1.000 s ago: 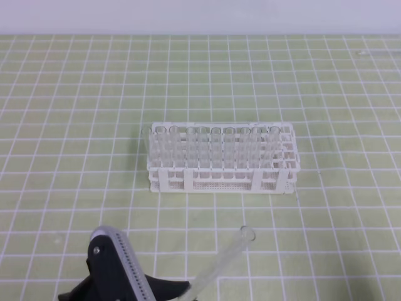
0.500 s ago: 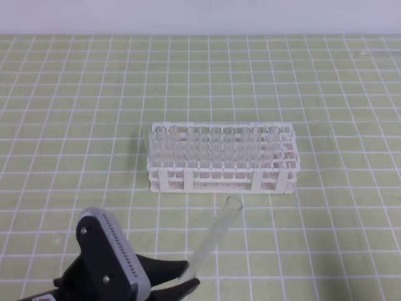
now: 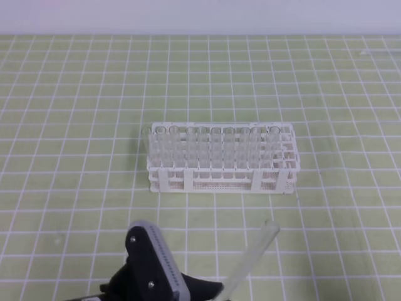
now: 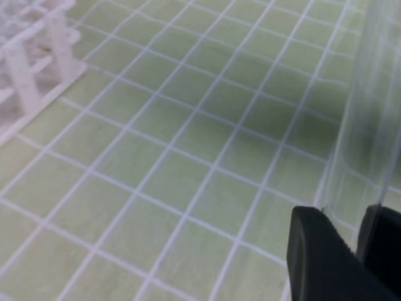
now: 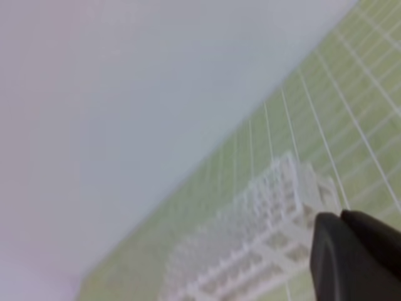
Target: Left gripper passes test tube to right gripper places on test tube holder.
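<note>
While left end effector [image 4: 357,241] clamps one test tube [image 3: 249,258] | right end effector [image 5: 341,241] together | one test tube holder [image 3: 220,177]

Left gripper [image 3: 210,292], test tube [image 3: 250,257] farther right

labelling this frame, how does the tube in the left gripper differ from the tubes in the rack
The test tube is held by the left gripper at its lower end; the racked tubes sit in the test tube holder. The held one leans up and to the right above the mat; the racked ones stand upright in a row. All are slim, clear and colourless.
</note>
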